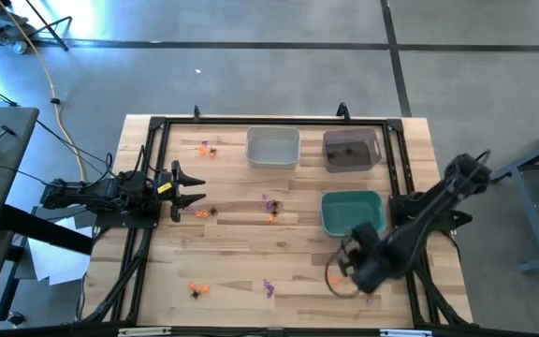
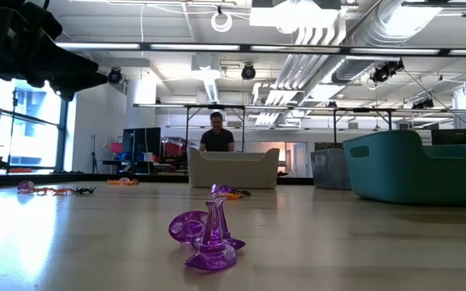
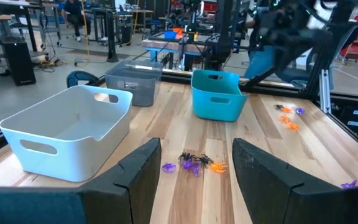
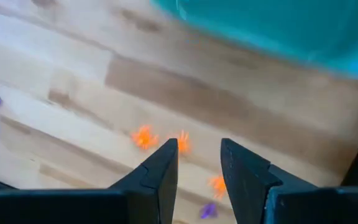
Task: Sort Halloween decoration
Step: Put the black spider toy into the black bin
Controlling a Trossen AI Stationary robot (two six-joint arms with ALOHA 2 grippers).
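Trinkets lay scattered across the wooden table (image 1: 232, 253), right gripper (image 4: 199, 163) poised above a few beside the teal bin (image 1: 349, 212).

Lay in small clusters of orange, purple and black: orange trinkets (image 4: 145, 137) just off the teal bin's near side, a purple piece (image 2: 209, 236) farther from it toward the table's front edge, a mixed cluster (image 3: 194, 163) between the teal bin and the white bin (image 1: 272, 147). Purple piece stood upright, long axis vertical, base flat on the wood; headings of the rest too small to tell. Right gripper's fingers parted narrowly, nothing between them, touching nothing. Left gripper (image 1: 187, 189) waited far from the teal bin at the table's left side, fingers parted about halfway, holding nothing.
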